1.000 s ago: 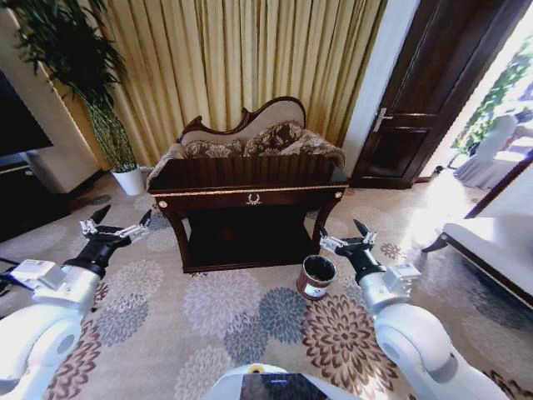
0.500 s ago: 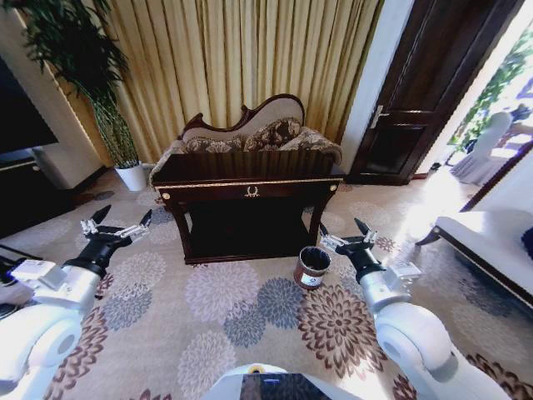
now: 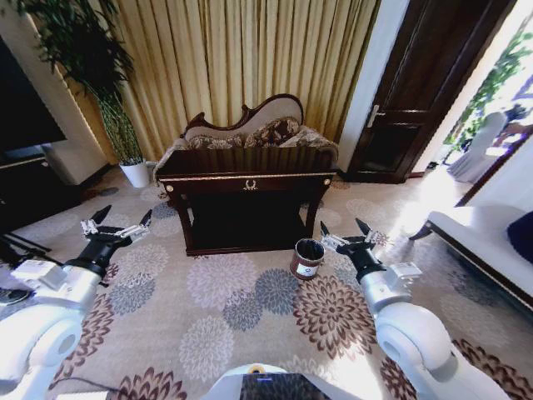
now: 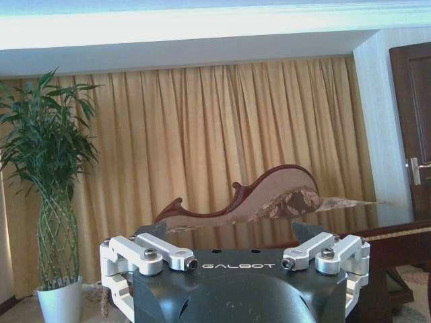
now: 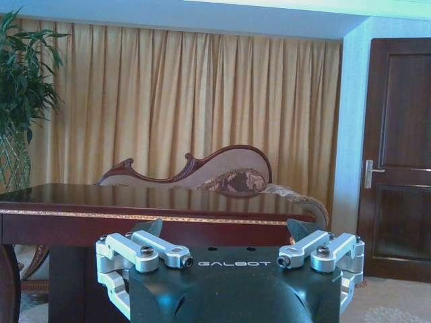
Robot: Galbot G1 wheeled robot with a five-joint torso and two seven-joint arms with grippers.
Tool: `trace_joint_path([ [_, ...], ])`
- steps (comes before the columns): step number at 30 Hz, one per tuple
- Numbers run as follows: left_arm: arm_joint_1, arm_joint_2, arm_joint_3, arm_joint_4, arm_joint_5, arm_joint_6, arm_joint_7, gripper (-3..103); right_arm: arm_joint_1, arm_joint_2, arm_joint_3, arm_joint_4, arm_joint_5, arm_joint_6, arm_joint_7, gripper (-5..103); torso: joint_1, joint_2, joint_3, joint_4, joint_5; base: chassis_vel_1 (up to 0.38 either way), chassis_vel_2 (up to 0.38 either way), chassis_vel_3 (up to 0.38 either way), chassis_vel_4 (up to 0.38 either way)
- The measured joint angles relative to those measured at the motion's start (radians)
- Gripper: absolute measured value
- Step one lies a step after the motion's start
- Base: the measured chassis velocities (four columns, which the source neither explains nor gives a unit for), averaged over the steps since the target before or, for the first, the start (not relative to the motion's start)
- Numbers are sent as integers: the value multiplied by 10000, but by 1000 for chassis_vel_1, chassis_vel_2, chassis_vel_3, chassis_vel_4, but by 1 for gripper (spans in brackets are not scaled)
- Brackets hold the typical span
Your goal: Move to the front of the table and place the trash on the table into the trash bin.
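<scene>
Gold curtains and a patterned sofa (image 3: 250, 133) back the dark bench (image 3: 246, 171), which stands well ahead of both jaws across a flowered carpet. The left gripper (image 3: 115, 225) and right gripper (image 3: 346, 235) are held forward at either side, jaws spread apart and empty. The bin (image 3: 307, 257) stands on the carpet just beside the right jaws, toward the bench's front leg. No trash can be made out on the glossy benchtop from either wrist view or the head view. Judging from this, the main risk is the base or right arm knocking the bin over while closing in, since it sits so near the right jaws.
</scene>
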Motion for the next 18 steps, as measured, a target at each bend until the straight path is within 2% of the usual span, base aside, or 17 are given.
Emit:
trace_joint_path([
  [9, 24, -113, -2, 3, 38, -34, 14, 100, -9, 32, -23, 17, -8, 13, 15, 100, -5, 3, -3, 7, 0, 134, -157, -109, 186],
  [14, 49, -138, 3, -9, 62, -60, 14, 100, -29, 79, -50, 20, -53, 56, 15, 100, -3, 2, -2, -3, 0, 114, -148, -138, 105],
  [18, 21, -150, 69, -34, 90, -65, -14, 100, 0, 114, -120, -26, -145, 205, 9, 100, -2, 1, 0, 0, 3, 104, -107, -85, 106],
])
